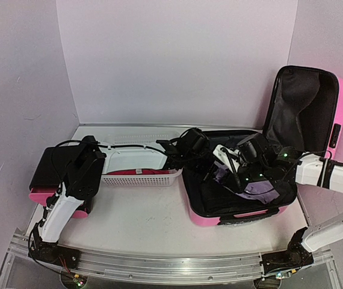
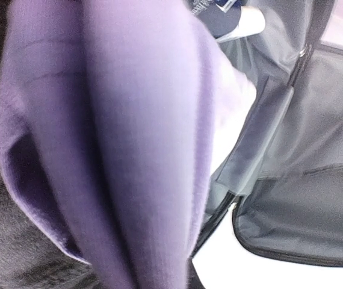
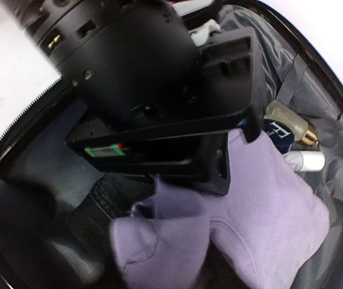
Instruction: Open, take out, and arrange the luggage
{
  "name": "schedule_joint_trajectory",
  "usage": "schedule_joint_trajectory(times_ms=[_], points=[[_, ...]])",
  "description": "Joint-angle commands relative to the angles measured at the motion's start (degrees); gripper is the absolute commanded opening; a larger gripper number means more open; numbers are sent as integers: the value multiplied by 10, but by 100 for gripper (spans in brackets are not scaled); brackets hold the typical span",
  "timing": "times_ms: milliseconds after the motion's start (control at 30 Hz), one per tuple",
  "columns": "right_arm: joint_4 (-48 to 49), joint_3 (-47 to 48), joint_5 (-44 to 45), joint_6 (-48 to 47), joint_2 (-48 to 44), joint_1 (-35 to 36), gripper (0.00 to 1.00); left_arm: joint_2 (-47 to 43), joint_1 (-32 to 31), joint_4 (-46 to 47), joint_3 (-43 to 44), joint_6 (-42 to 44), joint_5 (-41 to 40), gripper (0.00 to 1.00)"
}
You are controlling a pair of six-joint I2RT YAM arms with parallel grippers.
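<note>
Luggage, glossy pink hard-shell suitcase with black lining: lies open at 3 o'clock on the white table, lid upright. Opening is done; unpacking looks barely begun. Inside are a purple knit garment and small bottles. Left gripper is pinched closed on the garment. Right gripper is just beside it, at its 3 o'clock; cannot tell its gap. White mesh basket sits at the suitcase's 9 o'clock.

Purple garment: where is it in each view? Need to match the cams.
Top external: purple garment, right of centre, in the luggage lower half.
Left wrist: garment fills left and centre, blurred.
Right wrist: garment at bottom centre-right.
Shared landmark: the black lining.
</note>
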Motion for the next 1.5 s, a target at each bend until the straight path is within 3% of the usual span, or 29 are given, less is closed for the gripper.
schedule_joint_trajectory(times_ms=[0,167,200,400,667,833,1000,1300,1467], points=[[-37,33,47,72,-43,-1,63,-11,12,-9,4,95,-23,0],[-127,70,126,176,-143,-2,96,-28,10,5,9,180,-21,0],[-145,78,144,191,-157,-1,98,-32,8,6,12,202,-25,0],[-192,102,223,209,-192,-2,98,-69,-2,3,15,333,-56,0],[-198,109,227,212,-190,-2,98,-123,-5,-11,7,454,-96,0],[-209,117,225,212,-179,-2,98,-139,-2,-62,52,538,-108,0],[-216,125,222,212,-176,-3,98,-138,22,-133,82,592,-73,0],[-218,137,216,210,-157,-2,98,-145,74,-155,83,621,23,0],[-220,141,210,211,-146,-3,98,-183,96,-169,59,660,28,0]])
